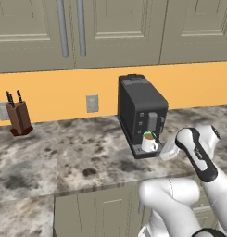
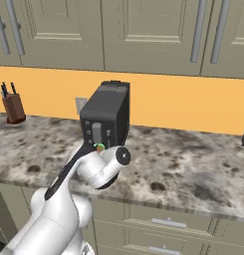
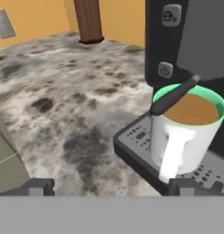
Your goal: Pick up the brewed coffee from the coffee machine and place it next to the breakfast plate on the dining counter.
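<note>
White mug sits on the coffee machine's tray

Left base view: the brewed coffee (image 1: pixel 149 142) stands on the drip tray of the coffee machine (image 1: pixel 141 112), toward the counter (image 1: pixel 64 152) front edge. A knife block (image 1: pixel 18 117) stands far left.

Right base view: the arm hides the mug.

Hand view: the gripper (image 3: pixel 115 186) is spread wide, empty, near the mug handle.

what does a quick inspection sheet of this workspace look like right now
surface: mottled marble counter, no spills seen
job's things: mug of coffee upright on the drip tray of the coffee machine, handle toward the hand camera
clutter: knife block far left by the wall
grippers: gripper open, close to the mug, not touching it
cables: nothing seen
surroundings: orange backsplash, wall outlet, beige cabinets above
</note>
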Robot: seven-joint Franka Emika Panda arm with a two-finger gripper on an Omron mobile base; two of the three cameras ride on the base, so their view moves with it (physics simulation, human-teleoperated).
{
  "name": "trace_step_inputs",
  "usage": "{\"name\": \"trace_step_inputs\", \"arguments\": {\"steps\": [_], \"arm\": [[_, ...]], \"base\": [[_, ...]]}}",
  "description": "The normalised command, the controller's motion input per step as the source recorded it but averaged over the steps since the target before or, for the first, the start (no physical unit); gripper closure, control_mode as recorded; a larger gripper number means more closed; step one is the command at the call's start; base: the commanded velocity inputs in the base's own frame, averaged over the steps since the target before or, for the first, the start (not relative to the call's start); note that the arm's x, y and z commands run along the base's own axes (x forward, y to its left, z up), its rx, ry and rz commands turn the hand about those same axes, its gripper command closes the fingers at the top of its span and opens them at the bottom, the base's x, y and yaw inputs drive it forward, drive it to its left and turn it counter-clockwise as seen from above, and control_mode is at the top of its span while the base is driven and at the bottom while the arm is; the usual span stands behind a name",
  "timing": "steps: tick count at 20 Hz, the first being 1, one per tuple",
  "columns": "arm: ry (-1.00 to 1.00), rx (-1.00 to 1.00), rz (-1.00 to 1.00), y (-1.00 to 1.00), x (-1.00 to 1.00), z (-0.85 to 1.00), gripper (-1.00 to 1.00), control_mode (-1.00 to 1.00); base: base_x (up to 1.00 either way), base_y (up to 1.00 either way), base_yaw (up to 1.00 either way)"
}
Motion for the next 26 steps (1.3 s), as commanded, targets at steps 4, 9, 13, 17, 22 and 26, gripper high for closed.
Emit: {"name": "trace_step_inputs", "arguments": {"steps": [4, 9, 13, 17, 22, 26], "arm": [[-0.02, 0.07, 0.11, -0.09, 0.13, -0.03, -1.0, -1.0], [-0.02, 0.08, 0.1, -0.07, 0.15, 0.0, -1.0, -1.0], [0.0, 0.07, 0.03, 0.0, 0.19, -0.01, -1.0, -1.0], [0.0, 0.03, 0.0, 0.0, 0.29, -0.03, -1.0, -1.0], [0.0, 0.0, 0.0, -0.03, 0.31, -0.16, -1.0, -1.0], [0.0, 0.0, 0.0, -0.08, 0.34, -0.23, -1.0, -1.0]], "base": [[0.0, 0.0, 0.0], [0.0, 0.0, 0.0], [0.0, 0.0, 0.0], [0.0, 0.0, 0.0], [0.0, 0.0, 0.0], [0.0, 0.0, 0.0]]}}
